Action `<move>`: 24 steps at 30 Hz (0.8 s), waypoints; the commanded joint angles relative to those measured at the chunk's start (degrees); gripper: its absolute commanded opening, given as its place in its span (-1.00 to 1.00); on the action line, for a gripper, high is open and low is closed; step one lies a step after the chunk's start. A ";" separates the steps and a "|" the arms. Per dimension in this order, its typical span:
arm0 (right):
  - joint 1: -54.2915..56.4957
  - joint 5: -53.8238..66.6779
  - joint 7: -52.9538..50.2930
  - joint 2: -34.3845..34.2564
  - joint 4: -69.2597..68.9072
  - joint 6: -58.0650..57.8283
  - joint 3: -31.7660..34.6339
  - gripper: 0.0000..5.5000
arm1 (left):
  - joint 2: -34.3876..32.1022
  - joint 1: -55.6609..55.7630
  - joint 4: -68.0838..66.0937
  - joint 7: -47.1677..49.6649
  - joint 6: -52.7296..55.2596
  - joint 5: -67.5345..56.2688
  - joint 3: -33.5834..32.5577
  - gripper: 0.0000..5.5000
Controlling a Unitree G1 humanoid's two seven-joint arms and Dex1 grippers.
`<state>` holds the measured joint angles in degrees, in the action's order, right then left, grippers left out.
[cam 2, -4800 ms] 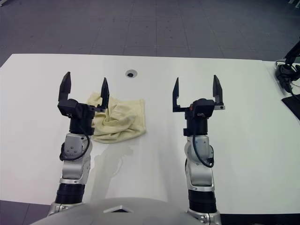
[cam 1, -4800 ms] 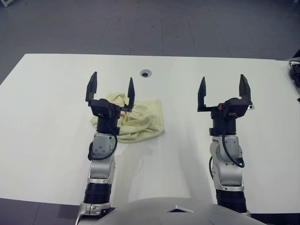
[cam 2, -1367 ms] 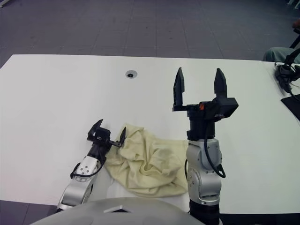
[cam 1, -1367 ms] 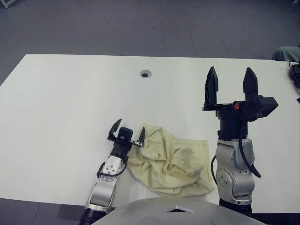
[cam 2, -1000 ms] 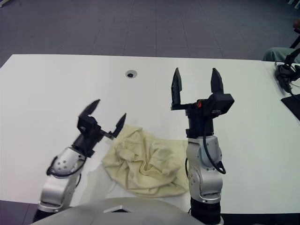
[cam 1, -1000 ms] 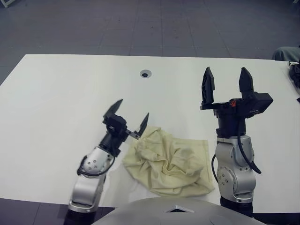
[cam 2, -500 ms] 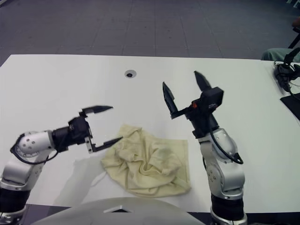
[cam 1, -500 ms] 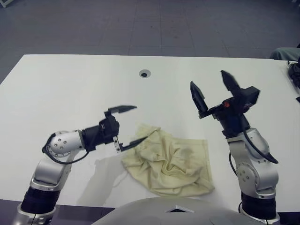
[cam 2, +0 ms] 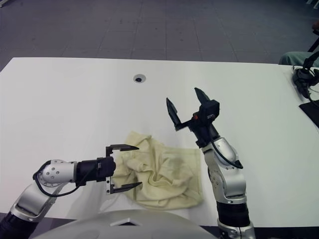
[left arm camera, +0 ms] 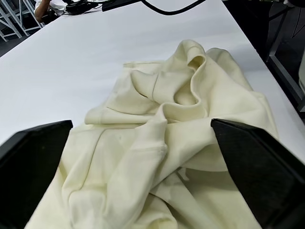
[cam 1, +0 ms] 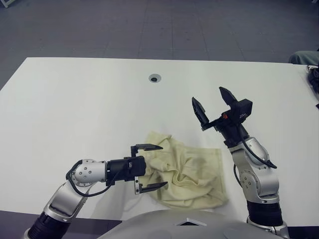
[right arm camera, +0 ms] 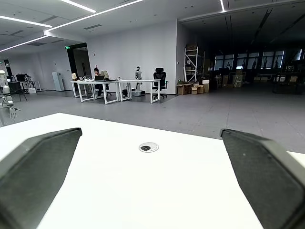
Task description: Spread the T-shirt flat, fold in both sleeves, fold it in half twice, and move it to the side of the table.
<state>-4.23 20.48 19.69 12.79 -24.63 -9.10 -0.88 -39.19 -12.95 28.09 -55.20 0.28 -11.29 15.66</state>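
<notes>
White, smooth and matte, the table [cam 1: 60,99] runs wide under both arms, with grey tiled floor [cam 1: 149,25] beyond its 12 o'clock edge. 1 small round grommet [cam 1: 155,78] with a metal rim sits in the tabletop toward 12 o'clock.

The T-shirt [cam 1: 187,172] lies at the 6 o'clock side of the table, close to the near edge. It is pale yellow, soft knit cloth, bunched into a rough square heap with deep rounded folds and a raised swirl near its middle. Its 3 o'clock edge lies fairly straight and flat. In the left wrist view the fabric [left arm camera: 176,119] shows a stitched hem and looping ridges.

The left gripper [cam 1: 160,166] lies low and level at the shirt's 9 o'clock side, pointing toward 3 o'clock. Its 2 black tapered fingers [left arm camera: 33,157] are spread wide apart, with the shirt's edge between them; whether they touch the cloth cannot be told.

The right gripper [cam 1: 208,95] is held up above the table at the shirt's 1 o'clock, tilted toward 11 o'clock. Its 2 black pointed fingers [right arm camera: 33,162] stand well apart, holding nothing.
</notes>
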 commanded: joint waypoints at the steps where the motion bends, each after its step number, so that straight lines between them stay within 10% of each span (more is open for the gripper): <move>1: -0.49 -0.85 0.25 -0.04 -0.40 0.48 -0.35 0.96 | 0.61 1.19 0.38 1.49 -0.63 2.44 1.07 0.96; 24: -2.74 -3.74 1.24 -0.50 -1.99 2.30 -3.40 0.96 | -0.38 1.44 -4.84 5.43 -5.94 10.74 2.25 0.96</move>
<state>-6.72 17.14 21.12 12.45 -25.84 -6.88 -4.07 -38.24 -11.10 24.10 -49.20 -4.97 -1.80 17.44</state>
